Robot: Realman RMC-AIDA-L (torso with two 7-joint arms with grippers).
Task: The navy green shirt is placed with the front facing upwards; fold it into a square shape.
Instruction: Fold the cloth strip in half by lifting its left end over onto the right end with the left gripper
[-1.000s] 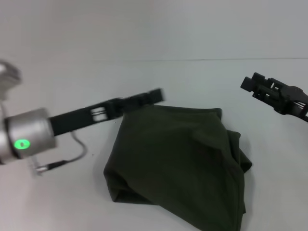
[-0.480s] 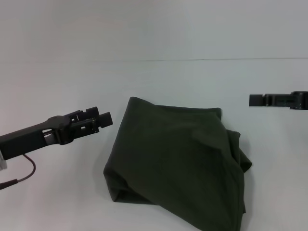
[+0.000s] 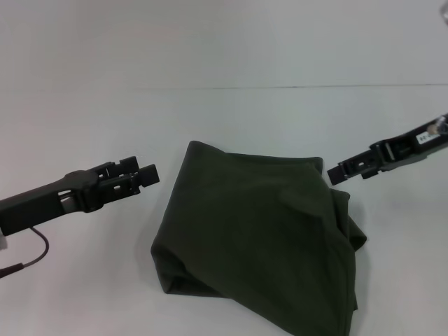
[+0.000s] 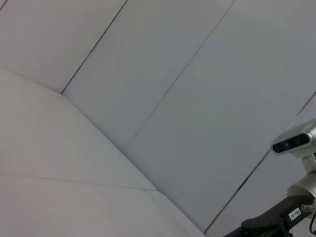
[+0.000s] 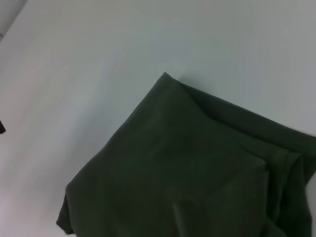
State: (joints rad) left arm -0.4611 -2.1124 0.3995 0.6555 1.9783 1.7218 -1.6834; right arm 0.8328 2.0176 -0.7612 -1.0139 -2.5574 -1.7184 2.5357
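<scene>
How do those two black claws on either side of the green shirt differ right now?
The left gripper hangs off the navy green shirt on its left side, a gap of bare table between them; the right gripper reaches the shirt's far right corner. The left looks chunkier, the right slimmer. Neither holds cloth.

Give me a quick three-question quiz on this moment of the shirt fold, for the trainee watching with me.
1. True or false: the left gripper is touching the navy green shirt.
2. Which gripper is beside the shirt's far right corner? A) the left one B) right gripper C) neither
3. Is the shirt's chest print showing in the head view?

Key:
1. False: it hangs off the shirt's left edge, over the white table.
2. B.
3. No: only plain dark fabric shows, folded into a lumpy bundle rather than a neat square.
</scene>
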